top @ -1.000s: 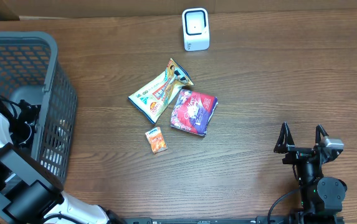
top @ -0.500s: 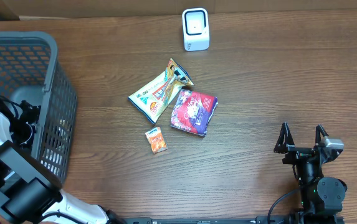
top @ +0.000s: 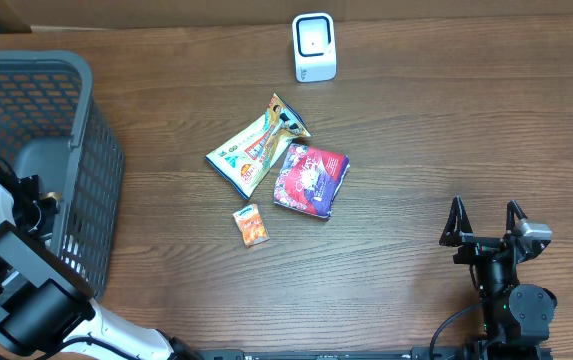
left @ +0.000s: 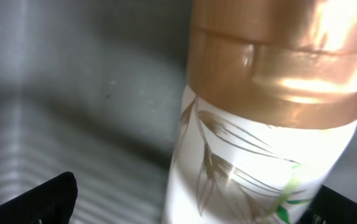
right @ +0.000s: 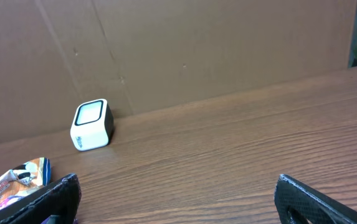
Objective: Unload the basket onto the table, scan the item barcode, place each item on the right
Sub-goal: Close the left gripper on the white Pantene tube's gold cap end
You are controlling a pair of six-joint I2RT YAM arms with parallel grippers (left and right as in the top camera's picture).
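Observation:
A white bottle (left: 259, 155) with leaf drawings and a gold cap (left: 284, 56) fills the left wrist view, lying inside the grey basket (top: 76, 110). My left gripper (left: 194, 199) is open around the bottle's lower part, with one finger (left: 41, 199) well clear of it and the other at its right side. No barcode shows on the bottle. The white scanner (top: 314, 47) stands at the table's far edge, also seen as the scanner (right: 92, 124) in the right wrist view. My right gripper (top: 486, 222) rests open at the front right, holding nothing.
A yellow snack packet (top: 258, 145), a purple packet (top: 311, 178) and a small orange packet (top: 251, 226) lie mid-table. A brown cardboard wall (right: 197, 50) runs behind the scanner. The basket's mesh wall (top: 96, 200) stands between my left arm and the packets.
My left arm has shifted slightly lower and to the left inside the basket. The right arm and the packets have not moved.

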